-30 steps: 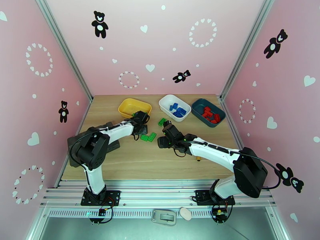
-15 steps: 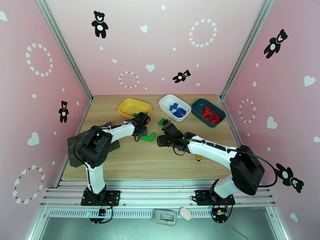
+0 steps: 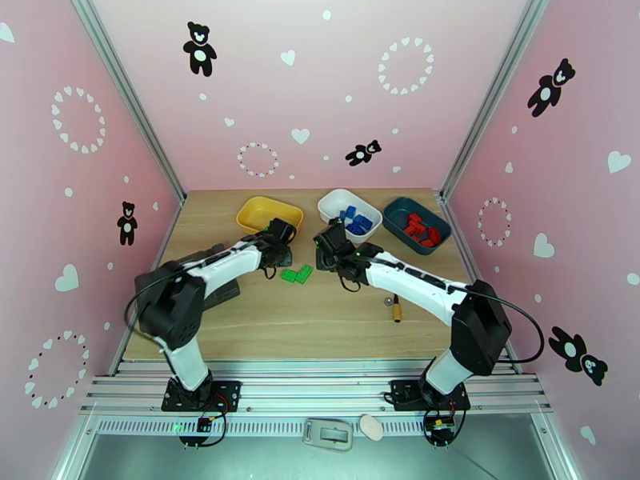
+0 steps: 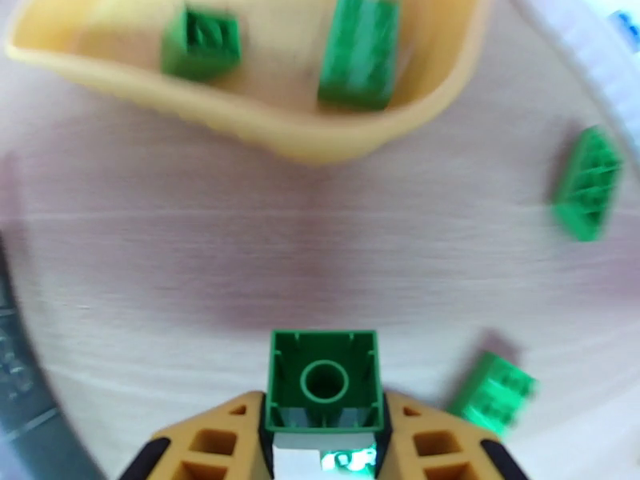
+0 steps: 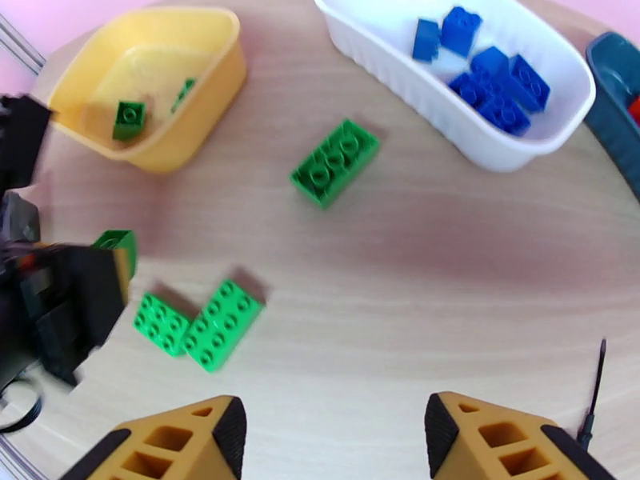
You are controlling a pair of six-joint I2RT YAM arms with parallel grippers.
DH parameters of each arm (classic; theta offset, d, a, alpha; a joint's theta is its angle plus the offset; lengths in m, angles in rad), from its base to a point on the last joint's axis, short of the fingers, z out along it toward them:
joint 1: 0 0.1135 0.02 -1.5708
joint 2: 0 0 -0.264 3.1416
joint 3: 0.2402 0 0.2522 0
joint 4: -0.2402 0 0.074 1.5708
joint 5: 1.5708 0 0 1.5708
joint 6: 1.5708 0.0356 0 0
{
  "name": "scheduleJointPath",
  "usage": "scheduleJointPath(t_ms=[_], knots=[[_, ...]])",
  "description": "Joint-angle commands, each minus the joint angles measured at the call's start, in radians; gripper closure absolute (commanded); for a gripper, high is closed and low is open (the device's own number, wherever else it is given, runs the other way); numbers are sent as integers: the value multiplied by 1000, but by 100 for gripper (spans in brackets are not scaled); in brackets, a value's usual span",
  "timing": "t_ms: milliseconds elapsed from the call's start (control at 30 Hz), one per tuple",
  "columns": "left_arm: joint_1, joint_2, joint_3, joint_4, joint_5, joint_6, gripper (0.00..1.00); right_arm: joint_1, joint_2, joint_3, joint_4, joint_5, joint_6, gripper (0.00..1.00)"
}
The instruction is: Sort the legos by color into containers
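Across the wooden table (image 3: 320,330) we are working toward the far edge, where three bins are sitting in a row. On the left, the yellow bin (image 5: 200,126) is collecting green and is already holding two binned green bricks (image 4: 358,50). Beside it the white bin (image 5: 416,122) is carrying a heap of blue bricks (image 5: 492,86), and at the right end the dark teal bin (image 3: 400,211) is carrying the red bricks (image 3: 418,227). We are finding no loose blue or red piece on the wood, so we are judging those two colours as finished.

Green is what we are finishing. Our left gripper (image 4: 324,414) is pinching a square green brick (image 4: 322,366) by its sides, with the hollow underside facing the wrist camera. It is hanging over bare wood just short of the yellow bin's near wall. Our right gripper (image 5: 334,430) is hovering with its jaws spread and nothing between them, above open wood near the white bin.

Three green pieces are lying on the table. A long green brick (image 5: 336,162) is sitting between the yellow and white bins. A green pair (image 5: 198,322), two bricks touching each other, is lying nearer to us beside the left gripper. By our reckoning we are well past the halfway mark, with four green bricks left to bin, counting the held one.
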Motion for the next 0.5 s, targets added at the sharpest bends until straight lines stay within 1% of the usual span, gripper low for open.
scheduleJointPath(t_ms=[0,33,100,133,200,267,333,467], knots=[[19,-78,47,-52,14,37,65,11,19,29,45,77,-51,34],[27,-85,61,-57,16,42,65,14,20,29,65,79,-67,34],[47,-80,106,-73,16,58,64,4,34,54,70,22,-107,34],[56,-71,129,-77,17,65,64,-4,48,81,47,-21,-127,33],[80,-32,192,-89,26,78,64,-25,84,123,36,-132,-160,39],[99,19,258,-94,31,86,64,-35,86,91,128,-237,-184,40],[117,81,327,-103,43,89,64,-36,88,73,183,-279,-189,38],[138,206,447,-112,53,85,64,-35,109,86,207,-335,-200,38]])
